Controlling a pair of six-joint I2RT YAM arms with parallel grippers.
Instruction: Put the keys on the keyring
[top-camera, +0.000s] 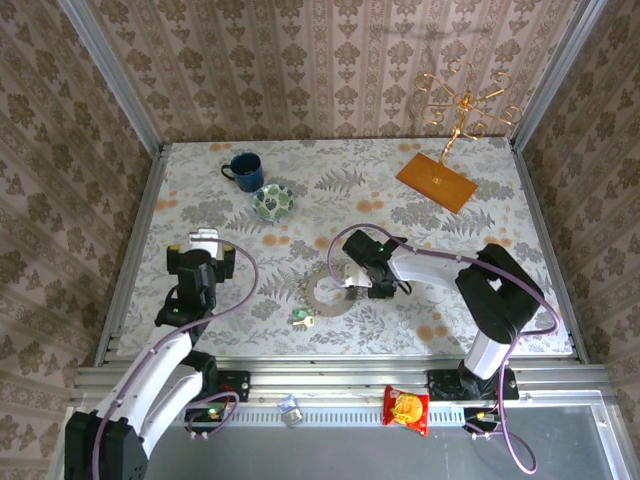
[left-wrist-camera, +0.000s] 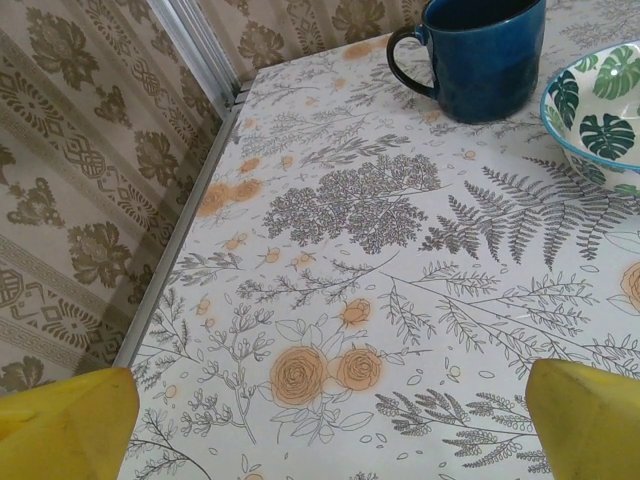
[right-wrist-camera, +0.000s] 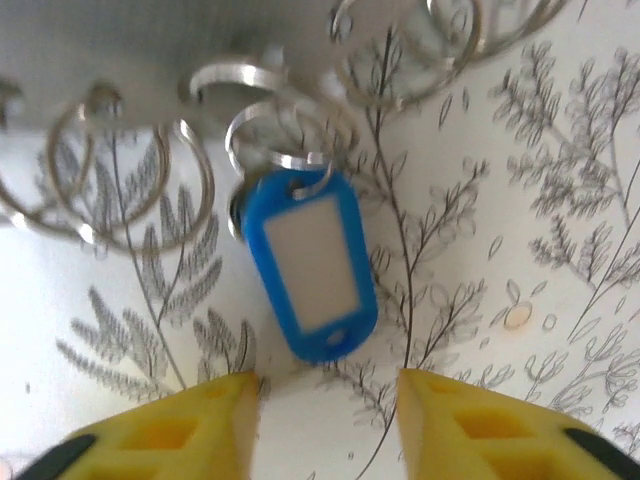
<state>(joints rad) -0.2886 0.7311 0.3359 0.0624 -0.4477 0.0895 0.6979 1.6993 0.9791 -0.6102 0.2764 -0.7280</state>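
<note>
On the near rail lies a red snack bag (top-camera: 406, 408). Beyond it on the flowered table (top-camera: 200, 200), the green-tagged key (top-camera: 303, 318) lies just at the near-left edge of the keyring (top-camera: 322, 296); it is too small to tell which way it points.

The right gripper (right-wrist-camera: 325, 392) hangs low over the keyring's right side, its yellow fingers (right-wrist-camera: 170, 430) apart and gripping nothing. The blue-tagged key (right-wrist-camera: 310, 265) lies flat on the table just ahead of the fingertips, in line with the gap between them and touching neither. Its long axis runs away from the gripper, slightly tilted: the rounded end with the small hole faces the fingers, and the end with the split ring faces the keyring's grey band. The metal blade is mostly hidden under the tag.

To the left, the left gripper (left-wrist-camera: 325, 420) hovers with jaws wide and bare table between them.

Farther off stand a green-patterned bowl (top-camera: 272, 202) and a blue mug (top-camera: 244, 170), and at the far right a gold wire stand (top-camera: 437, 180).
</note>
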